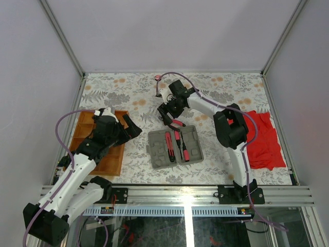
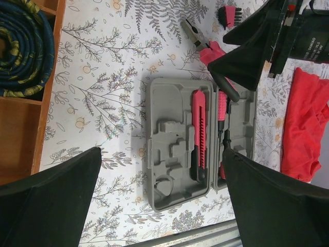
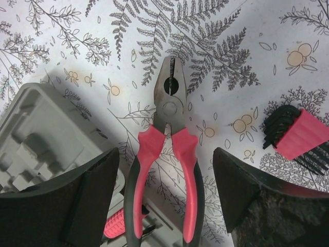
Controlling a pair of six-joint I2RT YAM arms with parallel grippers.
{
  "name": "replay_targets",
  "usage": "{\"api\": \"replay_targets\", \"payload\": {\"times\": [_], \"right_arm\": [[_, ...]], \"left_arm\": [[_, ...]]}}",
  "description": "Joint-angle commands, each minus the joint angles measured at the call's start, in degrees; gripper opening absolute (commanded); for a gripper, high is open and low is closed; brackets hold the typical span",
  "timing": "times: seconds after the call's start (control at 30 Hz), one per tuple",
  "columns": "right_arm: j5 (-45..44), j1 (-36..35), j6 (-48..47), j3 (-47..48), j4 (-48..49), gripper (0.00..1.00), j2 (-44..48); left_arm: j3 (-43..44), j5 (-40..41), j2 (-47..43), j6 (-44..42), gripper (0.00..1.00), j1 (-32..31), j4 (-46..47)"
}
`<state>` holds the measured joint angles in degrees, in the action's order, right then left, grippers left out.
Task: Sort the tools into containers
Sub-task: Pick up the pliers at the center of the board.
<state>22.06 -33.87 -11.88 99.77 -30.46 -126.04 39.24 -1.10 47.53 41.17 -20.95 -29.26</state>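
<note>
We see a knife [image 2: 199, 134] and screwdriver [image 2: 222, 110] seated in the grey case [image 2: 167, 170], pliers [image 3: 167, 154] and bit holder [image 3: 300, 136] unsorted (left gripper [image 2: 162, 154], right gripper [image 3: 165, 152] both spread, empty).

A surface [image 1: 128, 92] covered in white cloth printed with grey ferns and orange blossoms sits between plain pale walls [image 1: 175, 31] on three sides. Aluminium posts [image 1: 61, 36] rise at the back corners. Bright glare [image 1: 186, 199] strikes the near metal rail [image 1: 154, 194].
</note>
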Motion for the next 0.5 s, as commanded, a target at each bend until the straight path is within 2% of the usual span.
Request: {"api": "replay_targets", "payload": {"times": [0.0, 0.3, 0.47], "right_arm": [[0.09, -0.23, -1.32, 5.33, -4.16, 0.78, -2.29], [0.08, -0.39, -1.63, 9.23, -7.55, 0.63, -5.53], [-1.65, -1.47, -1.9, 10.6, -8.73, 0.51, -6.62]], "left_arm": [[-0.71, -0.39, -0.77, -0.83, 1.0, 0.19, 1.9], [-1.25, 0.11, -0.92, -0.91, 1.0, 0.21, 1.81], [-1.88, 0.24, -0.82, -0.66, 1.0, 0.17, 2.22]]}}
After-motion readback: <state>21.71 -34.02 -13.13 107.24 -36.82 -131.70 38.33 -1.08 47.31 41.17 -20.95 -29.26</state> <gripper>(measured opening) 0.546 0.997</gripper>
